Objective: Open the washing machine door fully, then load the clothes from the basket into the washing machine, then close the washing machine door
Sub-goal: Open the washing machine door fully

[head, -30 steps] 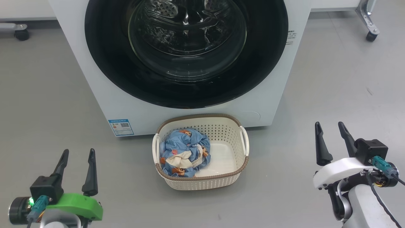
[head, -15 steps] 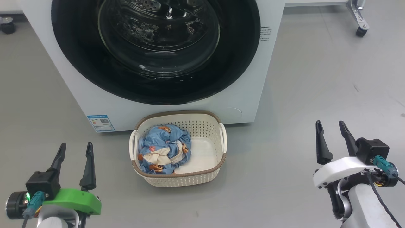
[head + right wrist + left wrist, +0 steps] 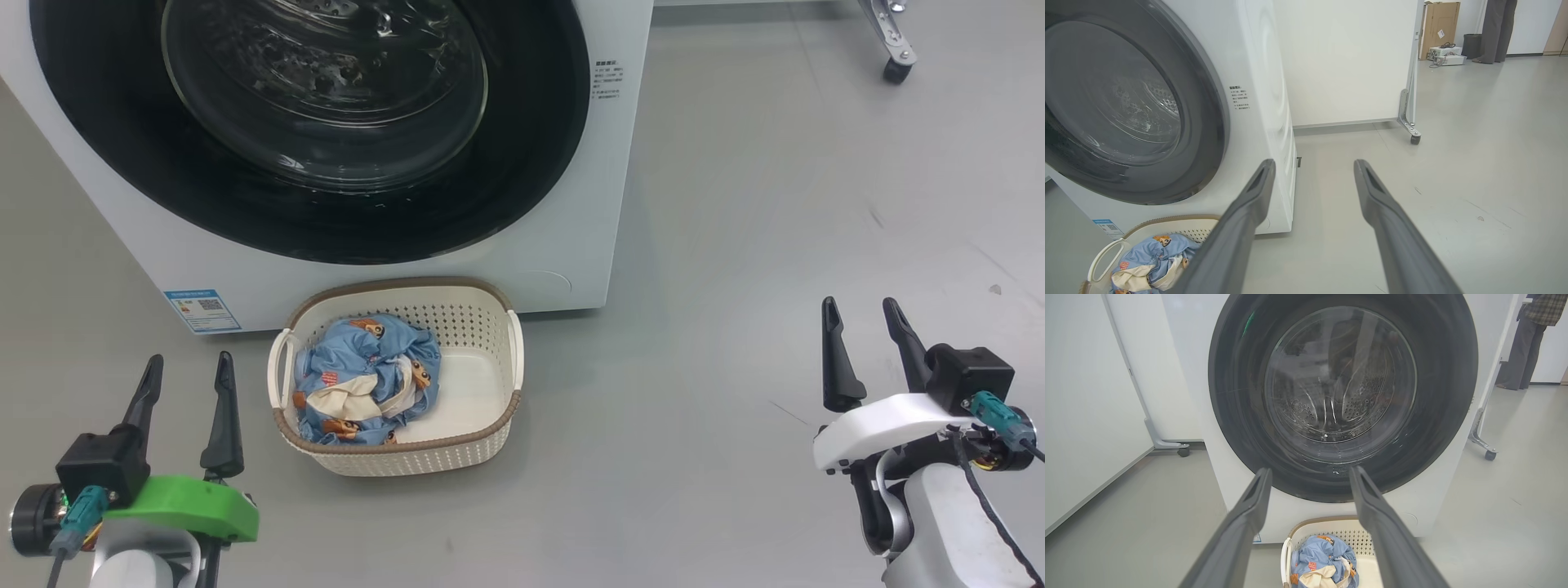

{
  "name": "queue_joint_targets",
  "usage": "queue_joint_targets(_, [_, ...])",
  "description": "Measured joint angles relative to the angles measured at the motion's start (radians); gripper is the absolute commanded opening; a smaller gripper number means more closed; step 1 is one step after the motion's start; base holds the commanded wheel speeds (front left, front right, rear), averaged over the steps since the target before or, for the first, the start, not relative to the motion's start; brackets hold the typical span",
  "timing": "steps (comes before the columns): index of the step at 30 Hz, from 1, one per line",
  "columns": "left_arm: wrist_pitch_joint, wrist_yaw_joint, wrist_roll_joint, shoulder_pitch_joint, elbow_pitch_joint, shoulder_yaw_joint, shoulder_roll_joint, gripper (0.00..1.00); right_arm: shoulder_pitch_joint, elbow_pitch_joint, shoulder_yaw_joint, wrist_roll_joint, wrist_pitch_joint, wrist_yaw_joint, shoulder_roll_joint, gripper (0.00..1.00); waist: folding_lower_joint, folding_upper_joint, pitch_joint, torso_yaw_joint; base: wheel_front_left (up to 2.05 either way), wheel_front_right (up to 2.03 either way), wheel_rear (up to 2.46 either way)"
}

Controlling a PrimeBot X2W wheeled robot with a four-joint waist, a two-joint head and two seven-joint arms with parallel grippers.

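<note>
The white washing machine (image 3: 571,204) stands ahead with its round black-rimmed door (image 3: 522,163) shut flat against the front; the glass bowl (image 3: 326,90) shows the steel drum behind it. On the floor just before the machine sits the cream basket (image 3: 408,457), with the light blue and cream clothes (image 3: 363,380) bundled in its left half. My left gripper (image 3: 188,365) is open, low at the left beside the basket. My right gripper (image 3: 861,309) is open at the lower right, far from the basket. The door (image 3: 1445,396) and basket (image 3: 1331,528) appear in the left wrist view, the clothes (image 3: 1151,261) in the right wrist view.
A blue label (image 3: 202,309) marks the machine's lower left corner. A wheeled frame leg (image 3: 894,57) stands at the back right. White partition panels (image 3: 1347,61) stand behind the machine. A person's legs (image 3: 1496,28) show far back beside a cardboard box (image 3: 1439,20).
The whole head view has slid left, so the camera has turned right. Both grippers keep their places at the bottom corners and stay open. Machine and basket show no move of their own.
</note>
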Motion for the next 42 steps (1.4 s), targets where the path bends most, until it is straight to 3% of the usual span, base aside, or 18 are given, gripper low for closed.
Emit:
queue_joint_targets(17, [0.0, -0.004, 0.008, 0.0, -0.007, -0.006, -0.004, 1.0, 0.0, -0.008, -0.013, -0.011, 0.0, 0.014, 0.002, 1.0, 0.0, 0.0, 0.006, -0.003, 0.37, 0.37, -0.75])
queue_joint_targets(42, [0.0, -0.006, 0.025, 0.003, -0.02, -0.027, -0.007, 1.0, 0.0, -0.005, -0.03, -0.018, 0.0, 0.028, 0.01, 1.0, 0.0, 0.0, -0.006, 0.003, 0.02, 0.02, -0.05])
